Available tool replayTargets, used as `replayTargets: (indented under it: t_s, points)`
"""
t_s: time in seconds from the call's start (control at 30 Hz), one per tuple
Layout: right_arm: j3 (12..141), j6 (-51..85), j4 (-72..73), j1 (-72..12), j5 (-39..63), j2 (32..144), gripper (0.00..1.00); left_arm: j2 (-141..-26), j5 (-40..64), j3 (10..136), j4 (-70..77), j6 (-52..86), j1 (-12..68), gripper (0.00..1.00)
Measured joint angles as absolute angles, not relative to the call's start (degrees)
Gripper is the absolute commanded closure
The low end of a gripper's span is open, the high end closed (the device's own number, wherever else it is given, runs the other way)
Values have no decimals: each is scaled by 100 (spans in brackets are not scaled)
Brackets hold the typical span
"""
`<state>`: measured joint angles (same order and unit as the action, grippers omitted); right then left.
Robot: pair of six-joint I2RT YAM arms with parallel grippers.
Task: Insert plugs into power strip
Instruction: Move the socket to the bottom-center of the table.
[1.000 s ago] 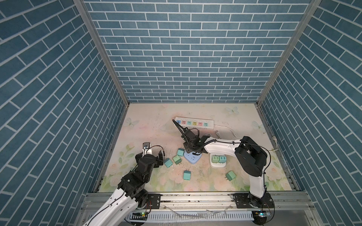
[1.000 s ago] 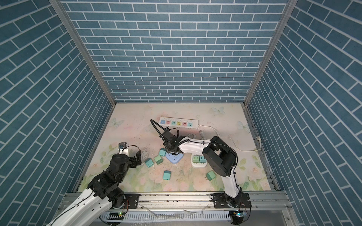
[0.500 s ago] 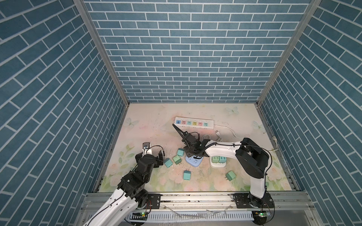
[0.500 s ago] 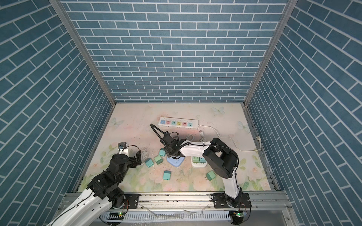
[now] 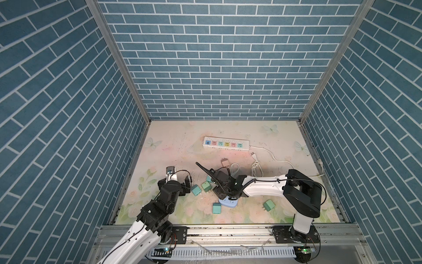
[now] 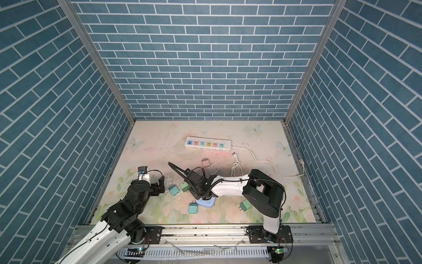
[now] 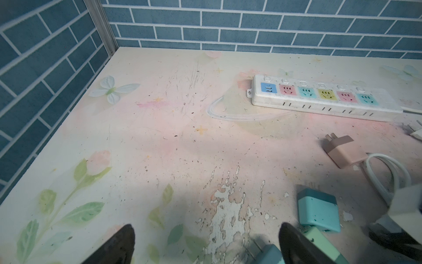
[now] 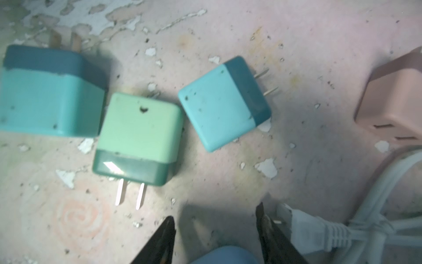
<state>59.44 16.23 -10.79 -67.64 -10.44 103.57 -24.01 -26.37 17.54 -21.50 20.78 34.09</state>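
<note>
- Okay, got right gripper (image 8: 214,212) spread, moving blue power strip between its fingers.
- Seeing teal plug (image 8: 225,102) lying flat just ahead of it, long axis slanted, prongs pointing away.
- Looks nearer this one than left gripper (image 7: 206,228).

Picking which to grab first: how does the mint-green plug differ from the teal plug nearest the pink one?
Colour: the green plug is mint with a darker green band; the teal plug is light teal with a dark teal band.
Pose: the green plug's prongs point toward the right gripper; the teal plug's point roughly toward the pink plug.
Shared: both lie on their sides on the table, neither held.
</note>
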Motion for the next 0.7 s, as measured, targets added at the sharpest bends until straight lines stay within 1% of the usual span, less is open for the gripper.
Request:
replayTargets:
  t_s: [0.3, 0.4, 0.53, 0.7]
  points:
    - [5653, 1619, -1227, -6899, -1201, 9421, 38, -2399, -2587, 1754, -2150, 2078, 3409, 1]
    - [5647, 1619, -1251, -7096, -1286, 9122, 38, -2399, -2587, 1754, -2150, 2078, 3409, 0]
    - [5441, 1599, -1308, -7435, -1400, 8731, 41, -2355, -2587, 1754, -2152, 2078, 3409, 1]
    - [5043, 1516, -1555, -7891, -1658, 8329, 41, -2187, -2589, 1754, -2161, 2080, 3409, 1]
